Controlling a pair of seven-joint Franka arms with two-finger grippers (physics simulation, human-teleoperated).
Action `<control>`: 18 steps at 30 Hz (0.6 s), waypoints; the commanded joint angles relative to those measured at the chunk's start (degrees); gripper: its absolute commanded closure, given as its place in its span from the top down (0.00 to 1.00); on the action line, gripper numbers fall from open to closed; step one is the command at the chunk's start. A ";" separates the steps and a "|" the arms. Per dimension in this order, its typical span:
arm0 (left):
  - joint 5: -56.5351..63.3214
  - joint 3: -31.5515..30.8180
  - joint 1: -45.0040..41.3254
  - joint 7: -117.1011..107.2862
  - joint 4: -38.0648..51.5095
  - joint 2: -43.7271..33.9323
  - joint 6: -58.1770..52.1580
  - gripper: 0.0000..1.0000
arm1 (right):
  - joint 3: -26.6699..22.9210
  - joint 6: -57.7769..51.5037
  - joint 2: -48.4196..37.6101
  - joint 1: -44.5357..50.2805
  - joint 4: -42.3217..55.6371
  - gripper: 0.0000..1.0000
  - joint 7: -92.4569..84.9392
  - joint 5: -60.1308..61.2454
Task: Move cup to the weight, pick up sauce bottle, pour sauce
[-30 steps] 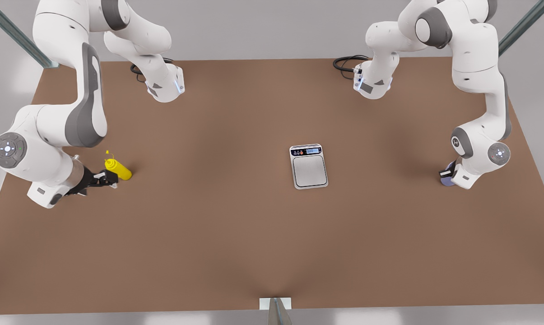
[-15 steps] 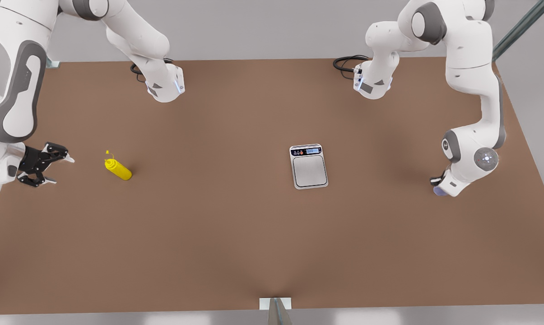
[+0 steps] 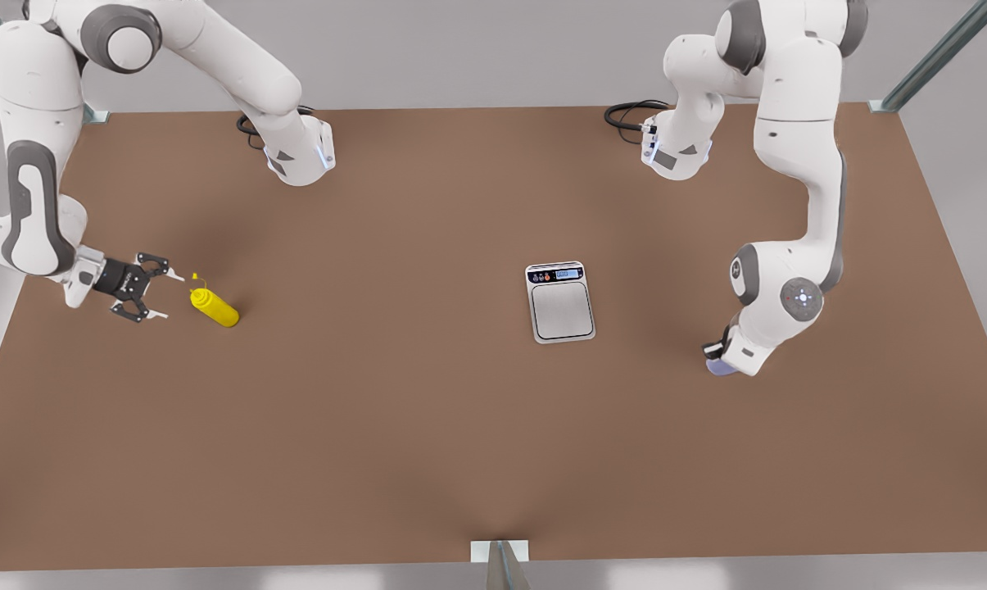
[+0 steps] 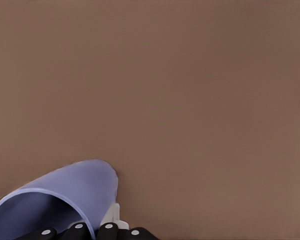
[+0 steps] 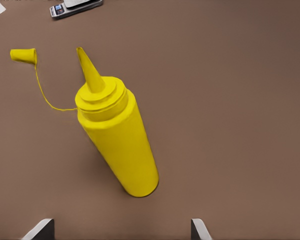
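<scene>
1. two containers matter: the cup (image 4: 65, 192) and the bottle (image 3: 214, 307).
2. the cup is clamped at its rim in the left gripper (image 3: 717, 354), on the front view's right, well apart from the scale (image 3: 560, 301); its inside looks empty. it is probably light and stiff, so a rim pinch should hold.
3. the bottle stands on the table (image 3: 395, 426), nozzle uncapped, its cap (image 5: 24, 55) hanging by a thin tether; contents hidden.
4. the right gripper (image 3: 159, 296) sits spread wide just beside it, touching nothing.
5. likely smooth, squeezable plastic: take it mid-body, gently.
</scene>
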 commanded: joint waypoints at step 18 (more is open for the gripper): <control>-7.31 -0.03 -16.98 -23.19 3.08 0.27 -3.27 0.21 | 2.99 -2.24 8.86 0.62 2.37 1.00 -6.08 1.59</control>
